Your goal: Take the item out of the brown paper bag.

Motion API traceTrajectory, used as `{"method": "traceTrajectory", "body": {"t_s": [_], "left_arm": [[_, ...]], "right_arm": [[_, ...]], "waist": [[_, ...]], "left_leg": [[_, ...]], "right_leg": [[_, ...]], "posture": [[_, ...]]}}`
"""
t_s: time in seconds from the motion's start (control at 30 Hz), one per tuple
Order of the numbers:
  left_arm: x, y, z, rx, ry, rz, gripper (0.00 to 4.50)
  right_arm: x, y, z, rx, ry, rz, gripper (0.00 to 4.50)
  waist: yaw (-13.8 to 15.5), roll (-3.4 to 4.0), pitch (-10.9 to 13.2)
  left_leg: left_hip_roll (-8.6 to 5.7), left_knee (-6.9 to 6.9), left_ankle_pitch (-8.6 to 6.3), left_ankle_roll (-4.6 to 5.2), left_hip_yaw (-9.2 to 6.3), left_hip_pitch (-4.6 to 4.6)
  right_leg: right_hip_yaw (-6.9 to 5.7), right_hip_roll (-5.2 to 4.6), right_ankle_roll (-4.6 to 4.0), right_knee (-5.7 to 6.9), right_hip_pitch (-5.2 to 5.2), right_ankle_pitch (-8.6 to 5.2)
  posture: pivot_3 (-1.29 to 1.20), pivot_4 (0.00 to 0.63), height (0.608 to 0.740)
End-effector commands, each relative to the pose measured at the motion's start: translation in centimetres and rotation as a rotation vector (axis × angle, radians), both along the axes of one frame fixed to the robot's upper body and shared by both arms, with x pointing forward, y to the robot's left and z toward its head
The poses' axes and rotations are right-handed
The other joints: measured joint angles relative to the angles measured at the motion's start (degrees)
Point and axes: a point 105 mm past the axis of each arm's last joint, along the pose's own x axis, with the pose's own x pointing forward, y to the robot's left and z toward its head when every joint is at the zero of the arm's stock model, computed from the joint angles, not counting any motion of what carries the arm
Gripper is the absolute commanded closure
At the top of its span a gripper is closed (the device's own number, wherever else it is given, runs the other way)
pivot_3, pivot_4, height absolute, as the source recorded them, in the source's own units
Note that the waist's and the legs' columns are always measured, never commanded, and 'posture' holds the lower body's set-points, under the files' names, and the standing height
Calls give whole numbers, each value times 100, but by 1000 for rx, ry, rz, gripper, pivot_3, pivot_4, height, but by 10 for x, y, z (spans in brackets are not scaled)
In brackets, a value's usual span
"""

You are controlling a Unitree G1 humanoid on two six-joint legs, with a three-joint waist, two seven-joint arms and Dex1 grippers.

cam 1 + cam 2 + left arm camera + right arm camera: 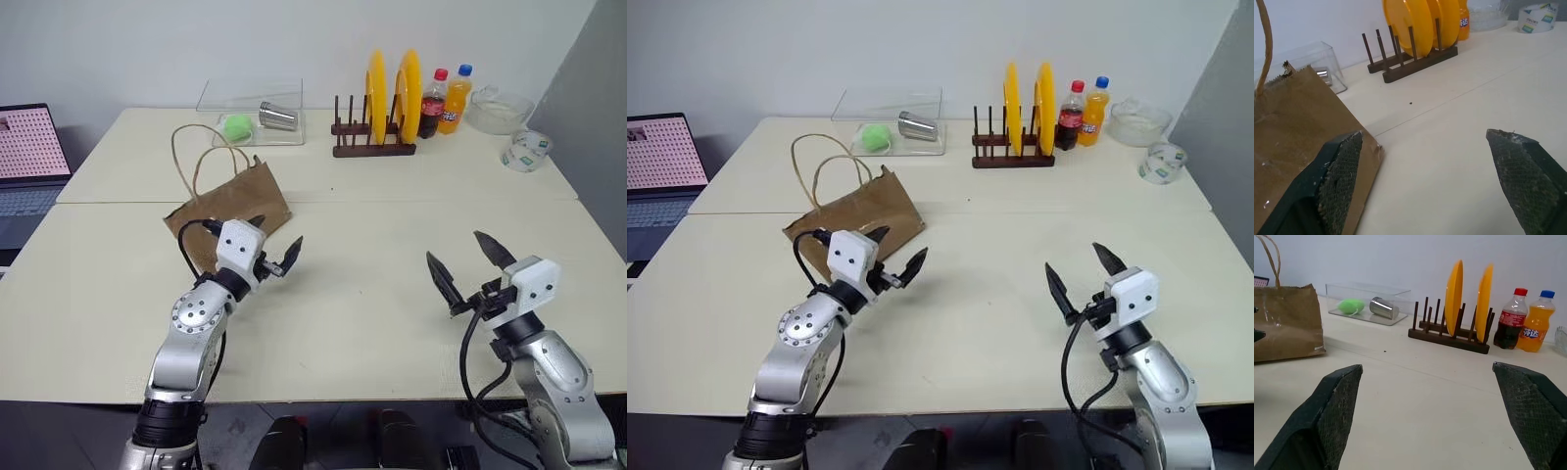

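The brown paper bag stands creased and upright on the left half of the table, its cord handles looping toward the back. The item is hidden. My left gripper hovers open at the bag's near right edge; in the left wrist view one finger overlaps the bag and the other stands over bare table. My right gripper is open over the near right of the table, well apart from the bag, with nothing between its fingers.
A wooden rack with two yellow plates stands at the back, with a cola bottle and an orange soda bottle beside it. A clear tray holds a green object and a metal cup. Tape roll and glass bowl back right; laptop far left.
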Motion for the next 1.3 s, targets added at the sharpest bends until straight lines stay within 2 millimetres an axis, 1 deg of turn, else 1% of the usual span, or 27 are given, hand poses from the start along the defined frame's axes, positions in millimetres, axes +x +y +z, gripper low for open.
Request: {"method": "traceTrajectory", "body": {"t_s": [0.03,0.17,0.43,0.57,0.63,0.7,0.77,0.83,0.9,1.0,1.03,1.1,1.2,1.3], "left_arm": [[0,2,13,-26,-53,-13,243],[0,7,14,20,-69,18,243],[-1,5,16,11,-71,14,243],[-1,7,19,15,-84,26,243],[-1,11,25,14,-99,48,243],[-3,16,35,-2,-115,79,243],[-10,21,47,-11,-135,103,243],[-18,30,57,-56,-133,126,243],[-24,36,61,-85,-120,135,243],[-36,64,64,-146,-88,158,243],[-34,81,63,-181,-61,219,243],[-30,102,63,-239,-31,293,243],[-18,120,77,-252,-7,278,243],[-3,132,84,-239,64,212,243]], "right_arm": [[-3,5,5,-15,-37,35,0],[1,4,5,-9,-41,32,0],[2,10,4,-20,-49,53,0],[2,14,8,-18,-60,64,0],[0,18,11,-36,-67,95,0],[-2,25,14,-55,-71,141,0],[-5,33,20,-53,-69,206,0],[-7,43,26,-49,-67,282,0],[-7,49,30,-51,-65,330,0],[-9,66,40,-63,-63,470,0],[-9,71,43,-72,-63,510,0],[-8,77,45,-84,-60,551,0],[-8,85,48,-117,-61,602,0],[-14,96,51,-139,-48,689,0]], "waist": [[0,0,0],[-1,0,0],[1,0,0],[0,0,0],[0,0,0],[-1,0,0],[-10,-2,2],[-18,-3,2],[-8,-3,2],[-33,-2,3],[-29,-3,3],[-9,-5,5],[20,-19,11],[21,-29,17]], "left_leg": [[0,0,0,0,0,0],[0,0,0,0,0,0],[0,0,0,0,0,-1],[0,0,0,0,0,0],[0,0,0,0,0,0],[0,0,0,0,0,-1],[0,0,0,0,0,-1],[1,0,0,0,0,-1],[2,0,0,0,-1,0],[3,0,0,0,3,1],[3,0,0,0,2,1],[4,0,0,0,-5,0],[2,0,0,0,-10,-2],[0,0,0,-1,-13,-5]], "right_leg": [[0,0,0,0,0,0],[1,0,-1,-1,0,1],[1,0,-1,-1,0,0],[1,0,-1,-1,0,1],[1,0,-1,-1,-1,1],[1,0,-1,-1,-1,0],[1,0,0,-1,-2,0],[3,0,0,-1,-2,0],[1,0,0,0,-2,0],[3,1,0,0,-2,0],[2,1,-1,0,-2,0],[-6,3,0,0,-2,-1],[-12,3,4,-2,1,-3],[-17,3,1,-3,0,-1]], "posture": [[0,150,740],[0,150,740],[0,150,740],[0,150,740],[0,150,740],[0,150,740],[0,150,740],[0,150,740],[0,150,740],[0,150,740],[0,150,740],[0,150,740],[0,150,740],[0,150,740]]}}
